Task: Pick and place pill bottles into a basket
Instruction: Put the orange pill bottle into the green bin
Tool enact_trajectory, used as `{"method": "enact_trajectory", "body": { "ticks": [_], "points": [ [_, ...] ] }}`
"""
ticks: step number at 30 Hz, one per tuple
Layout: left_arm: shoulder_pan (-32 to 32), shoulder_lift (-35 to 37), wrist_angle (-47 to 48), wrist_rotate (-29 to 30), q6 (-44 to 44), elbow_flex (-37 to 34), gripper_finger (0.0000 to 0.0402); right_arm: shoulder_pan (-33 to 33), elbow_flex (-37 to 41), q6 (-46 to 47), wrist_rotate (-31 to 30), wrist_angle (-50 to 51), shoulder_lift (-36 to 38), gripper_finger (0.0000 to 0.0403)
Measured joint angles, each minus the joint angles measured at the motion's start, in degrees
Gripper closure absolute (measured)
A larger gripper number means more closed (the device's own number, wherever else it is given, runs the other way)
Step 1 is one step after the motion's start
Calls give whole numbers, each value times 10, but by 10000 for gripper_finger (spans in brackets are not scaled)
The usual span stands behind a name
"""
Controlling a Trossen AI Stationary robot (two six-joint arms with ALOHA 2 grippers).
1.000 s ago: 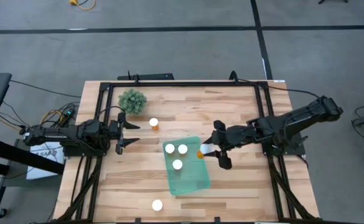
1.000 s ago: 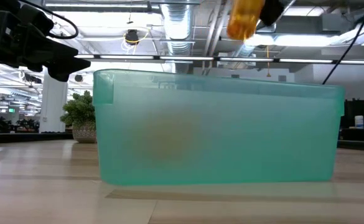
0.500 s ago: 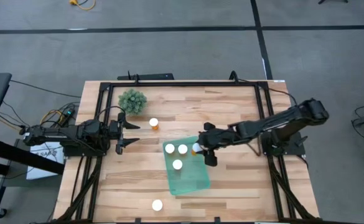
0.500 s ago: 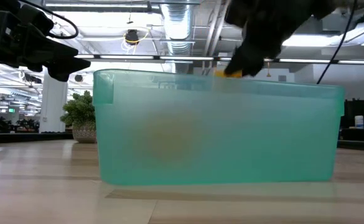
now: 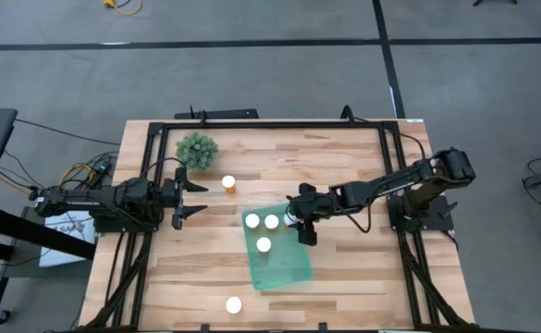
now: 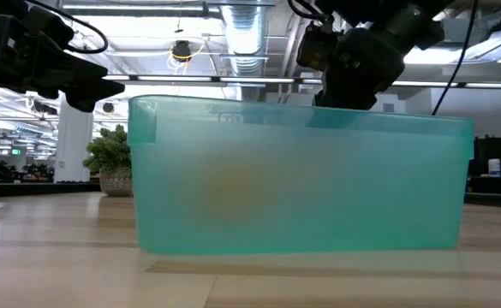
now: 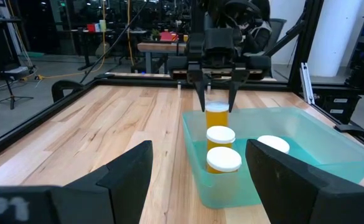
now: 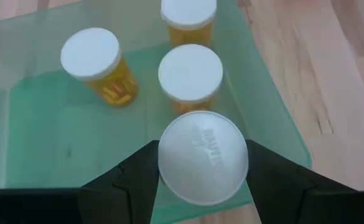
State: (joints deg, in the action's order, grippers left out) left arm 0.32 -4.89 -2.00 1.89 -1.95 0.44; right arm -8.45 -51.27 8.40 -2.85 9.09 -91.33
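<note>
Right gripper (image 5: pixel 300 222) gripping pill bottle (image 8: pixel 203 156), wooden table (image 5: pixel 344 166)

Grey concrete floor (image 5: pixel 252 74) is being crossed by dark seams around the wooden table (image 5: pixel 344 166). Strip lights (image 6: pixel 233 81) and silver ducts (image 6: pixel 246 26) are being shown overhead, with a white column (image 6: pixel 74 141) standing beyond. Desks (image 7: pixel 163 50) are being glimpsed in dim surroundings.
</note>
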Motion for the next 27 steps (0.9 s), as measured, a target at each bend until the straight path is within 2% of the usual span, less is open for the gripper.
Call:
{"method": "enact_trajectory", "body": {
  "ticks": [7,19,27],
  "points": [
    [0,0,0,0,0,0,154,1,0,-12,0,-19,-1,200],
    [0,0,0,0,0,0,154,3,-1,-14,1,-48,-54,198],
    [0,0,0,0,0,0,154,7,0,-3,1,-48,-52,160]
  ]
}}
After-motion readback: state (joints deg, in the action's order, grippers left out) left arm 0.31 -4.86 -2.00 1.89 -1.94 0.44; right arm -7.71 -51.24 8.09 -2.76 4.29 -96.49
